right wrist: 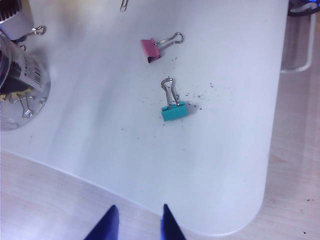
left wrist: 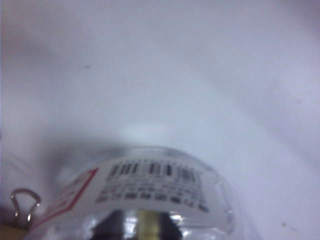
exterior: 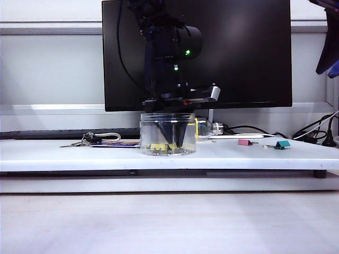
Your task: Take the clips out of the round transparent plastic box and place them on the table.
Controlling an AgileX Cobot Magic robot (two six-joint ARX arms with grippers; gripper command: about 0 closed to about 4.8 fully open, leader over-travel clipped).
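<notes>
My left end effector point(exterior: 168, 138) reaches down from above into the round transparent plastic box point(exterior: 167, 133); its dark fingers point(exterior: 175, 132) show through the clear wall, converging toward the floor of the box. Whether those fingers are spread, pressed together or pinching a clip, I cannot tell: the box wall blurs them, and my left wrist camera shows only a barcode label point(left wrist: 152, 182) on clear plastic and one silver wire handle point(left wrist: 24, 202) at the frame edge.

Yellow clips point(exterior: 159, 147) lie on the floor of the box, just beside and below the tips of my left end effector. The box stands upright on the worktop point(exterior: 106, 156).

My right end effector point(right wrist: 137, 225) hangs above the near edge of the worktop, its two blue fingers point(right wrist: 107, 227) spread apart with nothing between them. Ahead of it, well apart, lies a teal clip point(right wrist: 173, 111) with its handles folded up; beyond that lies the pink clip point(right wrist: 150, 50), out of the box and resting on the worktop. The box sits off to one side of the right end effector, with wire handles visible inside.

Behind the box, relative to the left end effector, lies a clear bottle point(exterior: 206, 128) on its side. A bunch of keys point(exterior: 85, 140) rests on the worktop on the far side from the right end effector. A black monitor point(exterior: 249, 53) stands at the back.
</notes>
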